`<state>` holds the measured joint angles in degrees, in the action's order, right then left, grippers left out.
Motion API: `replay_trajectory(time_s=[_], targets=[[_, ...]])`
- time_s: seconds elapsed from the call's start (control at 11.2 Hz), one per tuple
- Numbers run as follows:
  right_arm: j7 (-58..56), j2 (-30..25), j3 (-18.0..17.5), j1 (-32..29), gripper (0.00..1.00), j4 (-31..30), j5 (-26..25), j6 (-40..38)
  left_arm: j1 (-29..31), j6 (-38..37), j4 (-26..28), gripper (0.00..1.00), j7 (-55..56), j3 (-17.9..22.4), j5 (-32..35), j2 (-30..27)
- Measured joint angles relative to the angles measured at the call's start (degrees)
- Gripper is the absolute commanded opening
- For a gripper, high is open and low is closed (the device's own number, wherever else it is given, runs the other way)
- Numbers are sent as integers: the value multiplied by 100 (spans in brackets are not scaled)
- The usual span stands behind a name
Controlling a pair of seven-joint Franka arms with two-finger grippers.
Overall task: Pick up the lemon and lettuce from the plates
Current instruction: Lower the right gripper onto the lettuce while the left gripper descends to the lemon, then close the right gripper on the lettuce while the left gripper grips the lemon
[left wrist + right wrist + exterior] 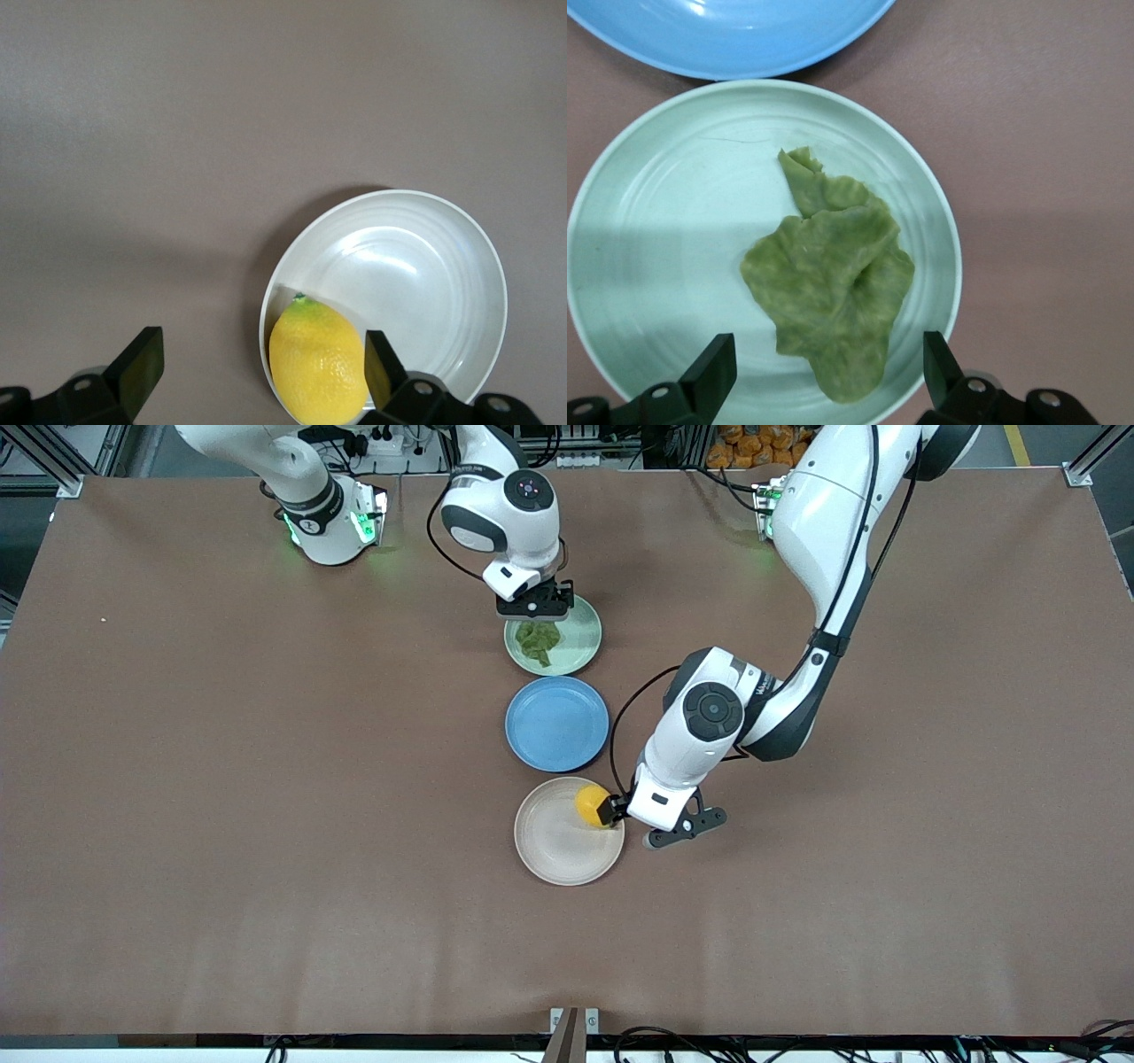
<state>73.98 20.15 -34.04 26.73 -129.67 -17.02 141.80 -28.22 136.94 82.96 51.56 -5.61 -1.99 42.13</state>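
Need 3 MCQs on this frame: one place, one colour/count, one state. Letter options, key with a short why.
1. Where does the lemon lie?
A. on the blue plate
B. on the beige plate, at its rim
C. on the bare table

2. How many plates are on the table?
A. two
B. three
C. four

3. How stands the right gripper?
A. open above the lettuce
B. shut on the lettuce
C. parked off the table

Key: 1 B, the left wrist view shows the lemon inside the rim, with the open left gripper at it. 2 B, mint plate, blue plate and beige plate. 3 A, its fingers flank the leaf, apart from it.
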Motion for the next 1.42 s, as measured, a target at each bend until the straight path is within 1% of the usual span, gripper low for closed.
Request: replay_trajectory(time_s=[0.09, 0.36, 0.53, 0.62, 0.71, 0.8, 0.89, 0.98, 1.07, 1.25, 1.42], targets=[[117, 106, 3, 0, 90, 0, -109, 101, 0, 0, -7, 100, 29, 5, 0, 0], [192, 299, 23, 1, 82, 4, -212, 209, -20, 85, -7, 100, 468, 2, 7, 26], [193, 358, 61, 29, 72, 5, -258, 248, -129, 220, -7, 100, 694, -2, 9, 87], [194, 396, 109, 59, 60, 6, -298, 273, -228, 401, -7, 100, 788, 39, 18, 156], [196, 438, 156, 82, 40, 8, -339, 303, -386, 564, -5, 100, 866, 162, 25, 253], [197, 465, 194, 90, 25, 11, -425, 327, -593, 677, -5, 100, 937, 348, 26, 358], [200, 478, 228, 93, 8, 15, -564, 341, -816, 736, -9, 100, 1005, 568, 26, 455], [202, 481, 268, 95, 0, 22, -647, 345, -1003, 767, -9, 100, 1065, 750, 26, 531], [204, 481, 302, 95, 0, 38, -680, 345, -1097, 794, -11, 100, 1074, 849, 26, 577], [204, 441, 337, 94, 0, 129, -685, 338, -1121, 983, -12, 100, 1075, 892, 190, 628], [204, 208, 350, 61, 0, 233, -675, 159, -1122, 1030, -13, 100, 1075, 900, 232, 635]])
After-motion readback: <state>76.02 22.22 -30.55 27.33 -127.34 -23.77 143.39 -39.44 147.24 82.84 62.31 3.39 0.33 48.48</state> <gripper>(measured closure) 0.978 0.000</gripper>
